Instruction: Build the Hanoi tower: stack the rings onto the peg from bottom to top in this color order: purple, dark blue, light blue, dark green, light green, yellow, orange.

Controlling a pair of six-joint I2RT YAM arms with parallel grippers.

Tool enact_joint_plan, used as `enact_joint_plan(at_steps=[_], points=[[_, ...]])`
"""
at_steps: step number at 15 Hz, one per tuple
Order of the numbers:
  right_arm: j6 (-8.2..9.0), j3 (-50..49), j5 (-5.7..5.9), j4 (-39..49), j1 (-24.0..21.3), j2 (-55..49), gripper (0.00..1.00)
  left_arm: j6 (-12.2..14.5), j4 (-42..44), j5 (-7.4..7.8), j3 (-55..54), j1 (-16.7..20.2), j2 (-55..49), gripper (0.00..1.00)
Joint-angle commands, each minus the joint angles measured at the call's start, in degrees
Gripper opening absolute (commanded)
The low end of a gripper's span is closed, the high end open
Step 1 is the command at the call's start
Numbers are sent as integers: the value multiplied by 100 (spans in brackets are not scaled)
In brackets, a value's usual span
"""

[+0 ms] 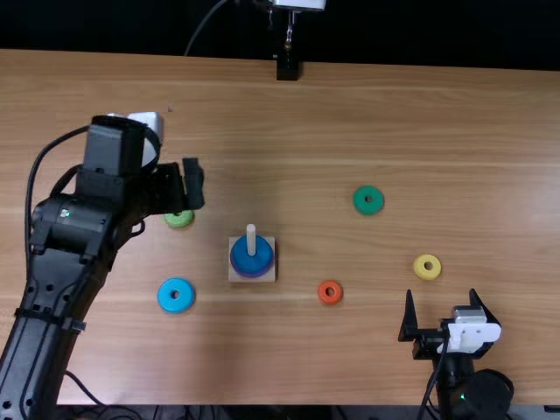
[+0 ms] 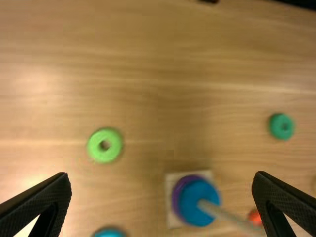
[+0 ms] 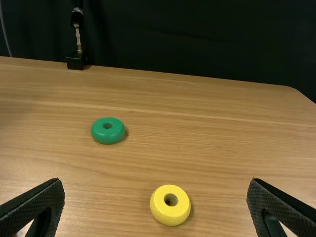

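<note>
I count two stacked rings (image 1: 240, 257) on one peg (image 1: 251, 238), five loose rings (image 1: 166, 297) on worktop (image 1: 350, 114); left claw (image 1: 193, 182), right claw (image 1: 441, 294): fingers apart.

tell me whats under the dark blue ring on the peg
A purple ring, its edge showing, then the pale square base. The dark blue ring hides the middle of both.

Table (image 1: 394, 114): light brown, streaked grain
Peg (image 1: 251, 238): off-white
Base (image 1: 236, 276): pale beige
Stacked: dark blue ring (image 1: 262, 260), purple ring (image 2: 176, 202)
Loose: light blue ring (image 1: 166, 296), dark green ring (image 1: 360, 200), light green ring (image 2: 114, 145), yellow ring (image 3: 170, 215), red-orange ring (image 1: 330, 300)
</note>
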Motion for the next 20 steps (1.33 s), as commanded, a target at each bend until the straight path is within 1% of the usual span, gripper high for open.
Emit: enact_joint_plan(at_steps=[1,2,3,4,5,8,9,10,12,13,14,15,17,20], points=[[2,-291,-60,-430,-46,-71,100,784,-170,-26,-288,210,-283,100],[2,-291,-60,-430,-46,-71,100,1427,-455,-100,-534,219,-380,100],[2,-291,-60,-430,-46,-71,100,1902,-655,-110,-763,228,-433,100],[2,-291,-60,-430,-46,-71,100,2123,-782,-142,-1053,219,-441,100],[2,-291,-60,-430,-46,-71,100,2186,-803,-216,-1299,219,-468,100],[2,-291,-60,-430,-46,-71,100,2218,-761,-237,-2090,193,-512,100],[2,-291,-60,-430,-46,-71,100,2218,-750,-279,-2266,158,-512,100],[2,-291,-60,-430,-46,-71,100,2218,-729,-416,-2459,70,-512,100],[2,-291,-60,-430,-46,-71,100,2207,-708,-870,-2784,-273,-503,100],[2,-291,-60,-430,-46,-71,100,2197,-655,-1039,-2925,-422,-503,100],[2,-291,-60,-430,-46,-71,100,2155,-381,-1091,-3083,-510,-494,100],[2,-291,-60,-430,-46,-71,100,2134,9,-1039,-3250,-554,-485,100],[2,-291,-60,-430,-46,-71,100,2091,547,-1039,-3452,-607,-459,100],[2,-291,-60,-430,-46,-71,100,2070,663,-1028,-3479,-686,-362,100]])
